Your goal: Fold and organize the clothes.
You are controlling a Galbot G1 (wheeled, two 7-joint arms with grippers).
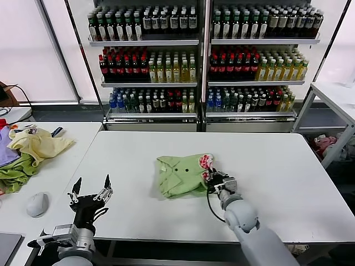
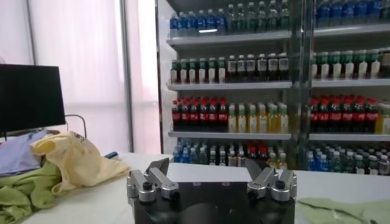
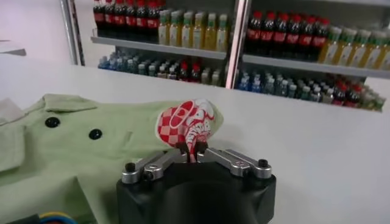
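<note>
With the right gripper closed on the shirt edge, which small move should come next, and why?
Probably pull the pinched edge a little outward to straighten the polo shirt, then let go. The right gripper is shut on the fabric at the red-and-white graphic, while the left gripper hovers open, away from the shirt.

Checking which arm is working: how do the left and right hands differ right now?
The left hand is open, its fingers spread and empty; the right hand is shut on the polo shirt, pinching its red-and-white print. The left hand sits at the table's near left corner, away from the shirt; the right is at the shirt's edge.
</note>
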